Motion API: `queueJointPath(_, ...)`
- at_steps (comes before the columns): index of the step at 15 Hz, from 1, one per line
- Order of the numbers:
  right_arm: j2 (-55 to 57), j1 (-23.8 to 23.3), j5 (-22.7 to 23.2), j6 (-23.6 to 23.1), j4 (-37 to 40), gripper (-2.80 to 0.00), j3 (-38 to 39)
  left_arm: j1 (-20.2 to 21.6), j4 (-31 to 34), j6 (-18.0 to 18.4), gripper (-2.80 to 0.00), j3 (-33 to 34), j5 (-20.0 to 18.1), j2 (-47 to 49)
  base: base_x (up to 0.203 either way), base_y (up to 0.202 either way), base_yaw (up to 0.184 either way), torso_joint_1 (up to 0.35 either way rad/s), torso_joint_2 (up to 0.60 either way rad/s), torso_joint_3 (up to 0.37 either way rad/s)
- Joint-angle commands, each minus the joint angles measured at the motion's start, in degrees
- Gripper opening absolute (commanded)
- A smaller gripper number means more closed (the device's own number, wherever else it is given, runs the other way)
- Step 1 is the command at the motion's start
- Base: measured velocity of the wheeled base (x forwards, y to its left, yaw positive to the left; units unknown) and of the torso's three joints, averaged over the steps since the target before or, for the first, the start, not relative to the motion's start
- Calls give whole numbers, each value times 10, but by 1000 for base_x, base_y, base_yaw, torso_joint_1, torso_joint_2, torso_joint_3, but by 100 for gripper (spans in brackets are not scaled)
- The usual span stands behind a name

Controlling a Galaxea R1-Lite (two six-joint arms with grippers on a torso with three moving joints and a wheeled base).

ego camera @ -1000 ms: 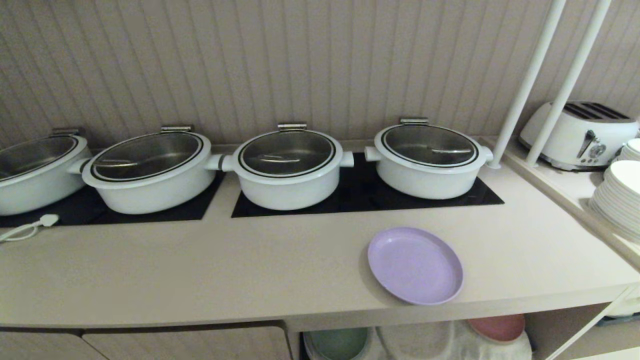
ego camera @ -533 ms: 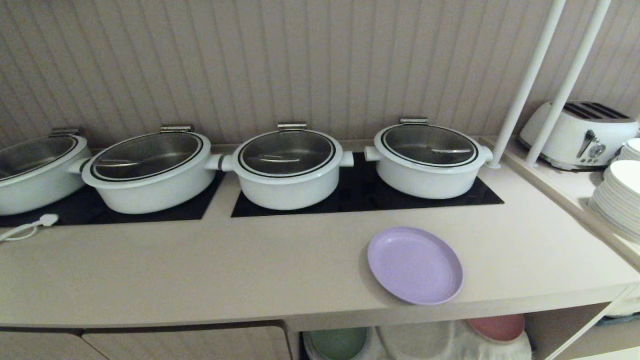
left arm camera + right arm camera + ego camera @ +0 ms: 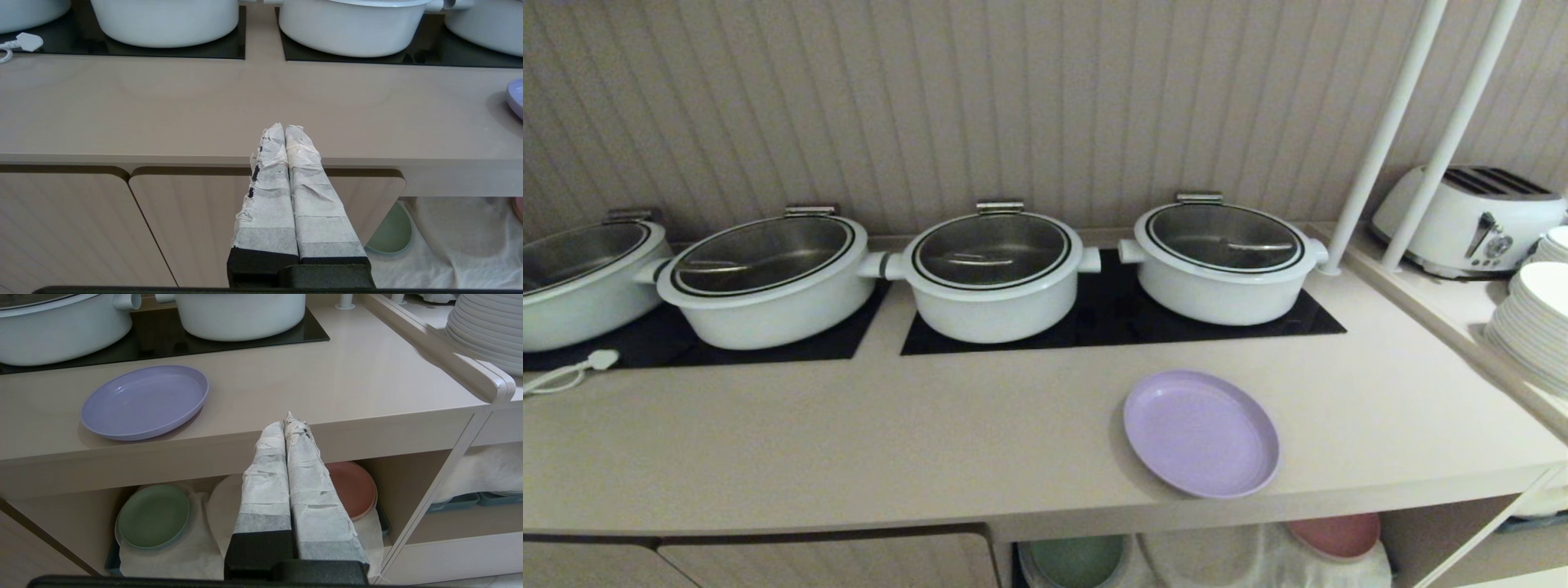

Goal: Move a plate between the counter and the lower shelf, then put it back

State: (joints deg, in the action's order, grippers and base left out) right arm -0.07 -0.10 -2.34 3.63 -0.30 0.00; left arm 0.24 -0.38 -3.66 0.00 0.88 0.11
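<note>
My left tool (image 3: 284,130) and right tool (image 3: 289,424) both hang in front of the desk (image 3: 849,441), fingers pressed together, gripping nothing. The lilac plate (image 3: 1201,433) lies flat on the desk near its front edge, in front of the black hob panel (image 3: 1119,322). Below, in the lower shelf (image 3: 408,473), a green plate (image 3: 154,515) and a pink plate (image 3: 353,488) rest on white cloth (image 3: 192,555). I can read no writing or brand anywhere.
</note>
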Motion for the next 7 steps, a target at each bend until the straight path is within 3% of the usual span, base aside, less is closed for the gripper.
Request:
queueJointPath(1, 1, 0, 0, 1, -1, -280, 0, 0, -1, 0, -280, 0, 0, 0, 0, 0, 0, 0, 0, 0)
queueJointPath(7, 1, 0, 0, 0, 0, -280, 0, 0, -1, 0, -280, 0, 0, 0, 0, 0, 0, 0, 0, 0)
